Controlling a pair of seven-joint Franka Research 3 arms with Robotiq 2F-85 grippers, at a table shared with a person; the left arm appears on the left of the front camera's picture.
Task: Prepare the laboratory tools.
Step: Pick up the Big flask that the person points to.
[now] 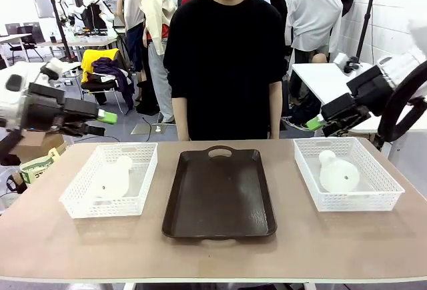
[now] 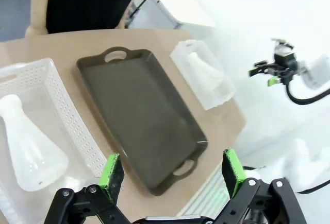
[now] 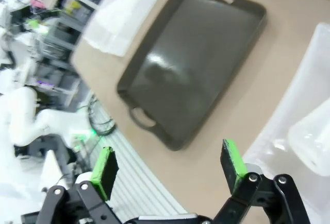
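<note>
While the left Erlenmeyer flask (image 1: 113, 178) lies on its side in the left white mesh basket (image 1: 100, 208) and the right Erlenmeyer flask (image 1: 337, 172) lies likewise in the right white mesh basket (image 1: 353, 202), the dark brown tray (image 1: 220, 197) between them is bare, so the task looks hardly begun. The left fingers (image 1: 107, 117) and the right fingers (image 1: 313, 123) stand wide open and hold nothing, raised above the table (image 1: 300, 243), well apart from both flasks. Judging by this, each flask has yet to be lifted out and probably set on the tray.
</note>
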